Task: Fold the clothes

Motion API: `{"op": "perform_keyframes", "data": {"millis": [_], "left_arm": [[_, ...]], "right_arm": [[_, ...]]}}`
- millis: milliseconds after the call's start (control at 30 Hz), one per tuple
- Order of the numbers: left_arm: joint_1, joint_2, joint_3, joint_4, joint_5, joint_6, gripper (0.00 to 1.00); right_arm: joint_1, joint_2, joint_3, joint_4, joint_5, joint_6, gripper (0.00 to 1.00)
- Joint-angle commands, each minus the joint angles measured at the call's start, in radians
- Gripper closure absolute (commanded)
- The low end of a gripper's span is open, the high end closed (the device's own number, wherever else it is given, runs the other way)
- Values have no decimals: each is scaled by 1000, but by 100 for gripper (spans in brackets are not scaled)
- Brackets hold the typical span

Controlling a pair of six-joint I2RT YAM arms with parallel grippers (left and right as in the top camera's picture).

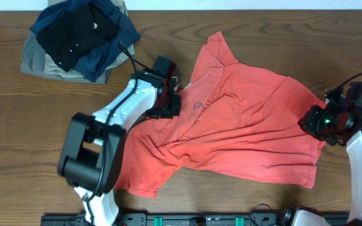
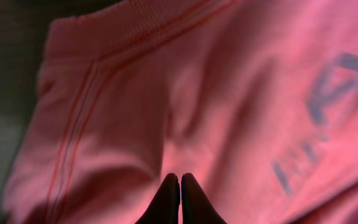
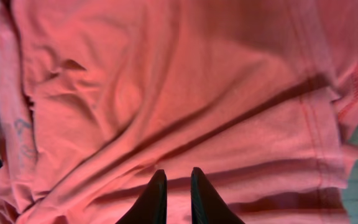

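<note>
1. The T-shirt [image 1: 244, 125] lies face up and wrinkled across the middle and right of the tabletop [image 1: 263, 31]. Its neck is toward my left arm, its hem toward my right, and one sleeve points to the far edge.
2. My left arm crosses the left part of the shirt and hides the neck opening and some of the shoulder.
3. The small dark chest logo [image 1: 197, 108] shows just beside my left hand [image 1: 168, 103]. In the left wrist view it is only a blur of grey strokes, too soft to read.
4. My left hand is closed, its fingertips [image 2: 169, 186] pressed together on a ridge of the red cloth by the collar seam.
5. My right hand [image 1: 316, 122] sits at the hem edge. Its fingers [image 3: 157, 186] stand narrow, with nothing in the slim gap between them.
6. In the right wrist view a faint grey print at the left border is cut off.
7. A pile of folded garments [image 1: 77, 37], black on navy on khaki, sits at the far-left corner, well apart from the shirt and cropped by the top of the view.
8. The tabletop is dark brown wood grain. A black rail [image 1: 187, 220] runs along its near edge.
</note>
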Motion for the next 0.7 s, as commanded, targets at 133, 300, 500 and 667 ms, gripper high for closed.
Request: {"op": "perform_keyframes", "data": {"millis": [133, 300, 500, 667], "left_arm": [[11, 85, -4, 83, -3, 20, 94], [45, 116, -4, 103, -43, 19, 94], [142, 124, -4, 58, -249, -106, 94], [245, 122, -4, -25, -453, -177, 94]], "right_arm": [[47, 72, -41, 40, -6, 34, 89], [53, 108, -45, 43, 1, 34, 91], [55, 141, -46, 47, 14, 35, 91], [61, 186, -47, 51, 74, 69, 89]]}}
